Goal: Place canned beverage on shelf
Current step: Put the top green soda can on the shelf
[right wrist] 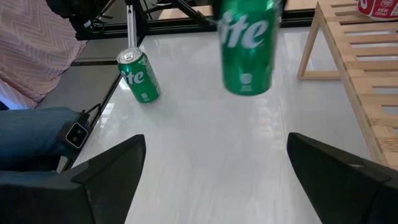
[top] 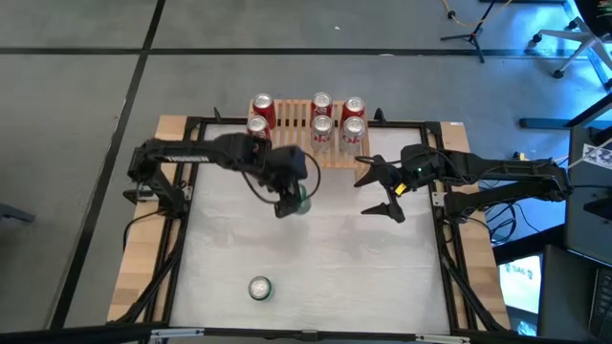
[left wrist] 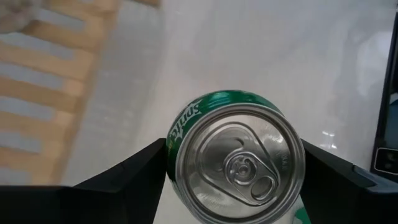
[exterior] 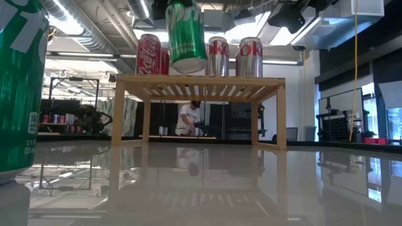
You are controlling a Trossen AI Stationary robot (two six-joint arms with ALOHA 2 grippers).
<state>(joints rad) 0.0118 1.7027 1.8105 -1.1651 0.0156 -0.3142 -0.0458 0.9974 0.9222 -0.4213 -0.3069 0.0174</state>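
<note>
Low view: spare can point(exterior: 19, 88) nearest, on table point(exterior: 207, 188). Held can point(exterior: 186, 34) aloft before shelf point(exterior: 200, 85). High view: left end effector point(top: 292, 199) clamped on it; right end effector point(top: 382, 191) spread, idle. Best lifted clear, lowered upright into open slot.

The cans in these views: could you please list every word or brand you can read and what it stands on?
"Sprite", running sideways on the green can held in the left pincer.
"ite", the visible end of the name, on that can in the right wrist view.
"Coca-Cola" script on the red can on the shelf.
"oke" on the silver cans there.
"ite" on the standing green can too.
All small print: too blurred.
</note>
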